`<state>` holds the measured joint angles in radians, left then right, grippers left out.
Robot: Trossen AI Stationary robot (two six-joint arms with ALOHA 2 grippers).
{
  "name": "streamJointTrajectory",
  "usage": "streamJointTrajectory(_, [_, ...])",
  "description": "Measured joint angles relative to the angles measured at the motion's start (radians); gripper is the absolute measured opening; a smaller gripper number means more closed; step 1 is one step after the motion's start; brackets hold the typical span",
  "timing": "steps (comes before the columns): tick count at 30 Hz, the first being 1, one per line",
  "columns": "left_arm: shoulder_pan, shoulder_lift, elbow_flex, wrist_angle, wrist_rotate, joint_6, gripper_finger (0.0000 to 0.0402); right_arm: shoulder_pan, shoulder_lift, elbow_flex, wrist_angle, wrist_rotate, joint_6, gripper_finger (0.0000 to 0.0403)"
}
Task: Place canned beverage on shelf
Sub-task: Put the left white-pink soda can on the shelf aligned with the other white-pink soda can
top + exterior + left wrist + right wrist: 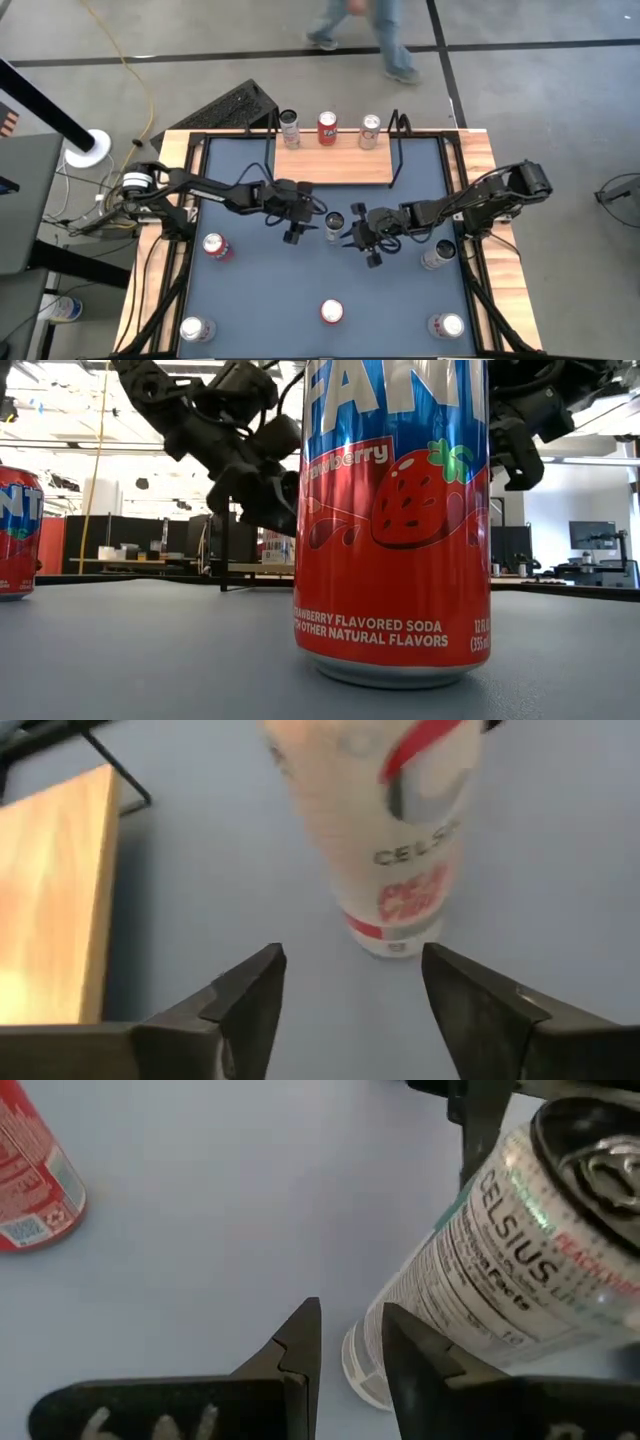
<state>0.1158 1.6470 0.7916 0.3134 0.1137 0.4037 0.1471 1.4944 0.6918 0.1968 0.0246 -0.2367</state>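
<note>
A white Celsius can (333,225) stands upright on the blue mat at mid-table, between my two grippers. My left gripper (297,230) is open just left of it. In the left wrist view (350,995) the can (400,840) stands ahead of the fingertips, not between them. My right gripper (358,240) is just right of the can, open with a narrow gap (350,1345) and empty. The can (500,1250) stands beside one of its fingers. The shelf (335,162) at the far middle carries three upright cans (327,127).
Other cans stand on the mat: red at the left (215,245), silver at the right (437,255), red at the near middle (331,312) and filling the low view (390,520), silver at both near corners (195,328). A person walks beyond the table (385,35).
</note>
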Motion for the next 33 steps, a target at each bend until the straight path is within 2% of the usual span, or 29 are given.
streamJointTrajectory(4, [0.000,0.009,0.001,0.020,-0.010,0.005,0.0178,-0.005,-0.001,0.000,0.000,0.000,0.000,0.0097])
streamJointTrajectory(9, [0.000,0.009,0.001,0.054,-0.007,0.004,0.0106,-0.027,-0.001,0.000,0.004,0.003,0.003,0.0097])
streamJointTrajectory(13, [0.000,0.008,0.001,0.051,0.071,-0.002,0.0053,-0.060,-0.001,0.000,-0.002,0.002,0.018,0.0097])
streamJointTrajectory(16, [-0.006,0.008,0.001,0.048,0.106,-0.007,0.0028,-0.088,-0.001,-0.001,-0.017,0.000,0.027,0.0097])
streamJointTrajectory(21, [-0.021,0.007,0.001,0.034,0.113,-0.007,0.0004,-0.127,0.000,-0.001,-0.034,0.016,0.032,0.0097])
streamJointTrajectory(28, [-0.041,0.007,0.001,0.029,0.097,-0.005,0.0002,-0.168,0.000,-0.001,-0.043,0.082,0.073,0.0097])
streamJointTrajectory(33, [-0.057,-0.030,0.001,-0.053,-0.054,-0.004,0.0000,-0.178,0.000,-0.001,-0.099,0.086,0.103,0.0097])
